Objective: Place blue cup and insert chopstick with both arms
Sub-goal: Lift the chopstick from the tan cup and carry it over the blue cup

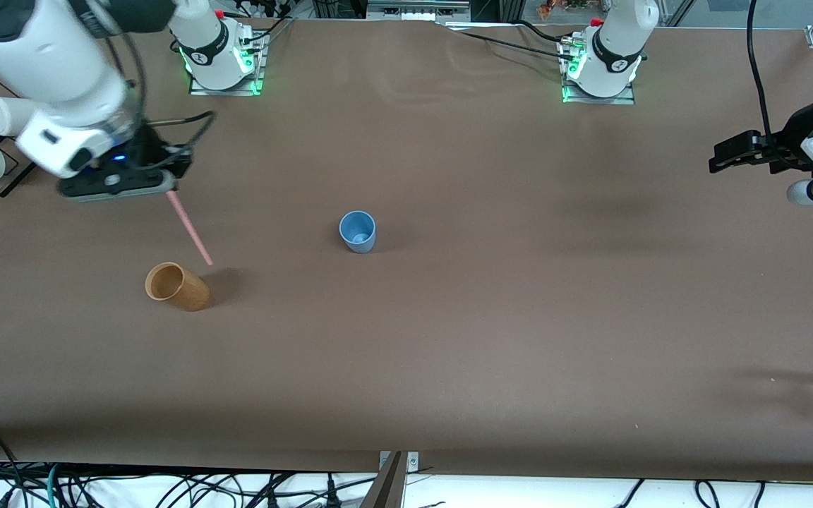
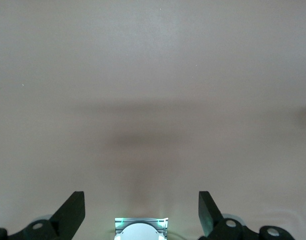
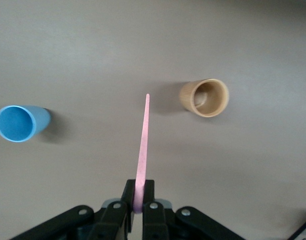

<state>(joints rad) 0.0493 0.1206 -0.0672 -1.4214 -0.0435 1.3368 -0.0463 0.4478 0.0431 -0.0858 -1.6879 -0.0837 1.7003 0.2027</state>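
Pink is the colour to watch in the front view: the chopstick [image 1: 190,228] hangs point-down from the right end effector [image 1: 166,189], which is clamped on its upper end at the upper left of the frame. Its tip sits just above the tan cup [image 1: 177,286] in the frame, while the blue cup [image 1: 358,231] stands upright near the centre of the brown worktop [image 1: 449,367], well apart from both. A descent from here would likely land the stick on bare worktop between the cups. The left end effector [image 1: 720,159] waits at the right edge of the frame.

Left wrist view: its fingers [image 2: 73,212] stand wide apart over bare worktop, holding nothing.

Right wrist view: the chopstick [image 3: 142,150] rises from the closed fingers at bottom centre, with the blue cup [image 3: 20,123] at mid left and the tan cup [image 3: 205,97] at upper right (neither under the tip). The stick is thin and gripped only at one end, so I judge it could pivot or tip the light cup if it catches the rim.
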